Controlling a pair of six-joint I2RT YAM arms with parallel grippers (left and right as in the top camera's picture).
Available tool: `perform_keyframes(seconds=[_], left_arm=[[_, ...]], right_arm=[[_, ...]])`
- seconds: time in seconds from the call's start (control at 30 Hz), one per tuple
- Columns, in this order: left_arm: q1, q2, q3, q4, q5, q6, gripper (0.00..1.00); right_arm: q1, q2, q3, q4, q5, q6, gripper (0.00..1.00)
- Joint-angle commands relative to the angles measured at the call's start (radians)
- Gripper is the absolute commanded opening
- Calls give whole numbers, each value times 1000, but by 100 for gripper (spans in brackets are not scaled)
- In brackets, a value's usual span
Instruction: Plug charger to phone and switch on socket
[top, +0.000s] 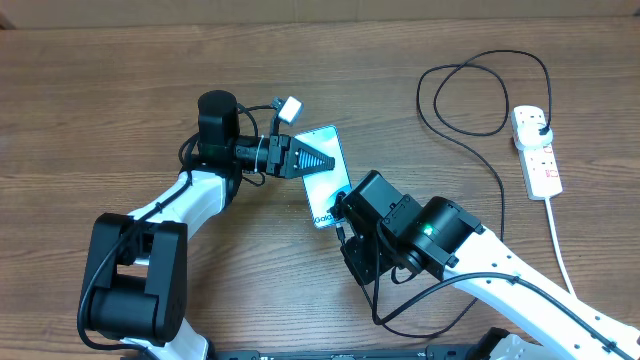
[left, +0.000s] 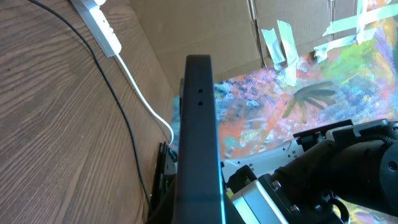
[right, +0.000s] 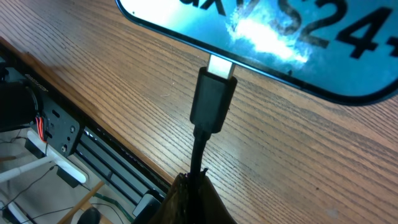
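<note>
Charger (right: 213, 99) tip at phone (right: 280, 37) btm edge

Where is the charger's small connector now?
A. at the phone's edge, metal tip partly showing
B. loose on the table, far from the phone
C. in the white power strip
A: in the right wrist view the charger touches the phone edge, bright metal of its tip showing between them.

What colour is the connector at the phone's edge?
The connector is black with a silver tip; clearest in right wrist view.

phone (top: 328, 192) 1 | charger (right: 212, 99) 1 | socket (top: 537, 155) 1 | arms (top: 185, 200) 2
</note>
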Motion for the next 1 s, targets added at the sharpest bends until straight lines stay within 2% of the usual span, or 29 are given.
perform_keyframes(seconds=[0.0,0.97], left_arm=[[-6,5,7,4,29,37,4],[-6,5,7,4,29,37,4]], right_arm=[[4,-1,31,7,11,3,4],[4,-3,31,36,31,-1,4]])
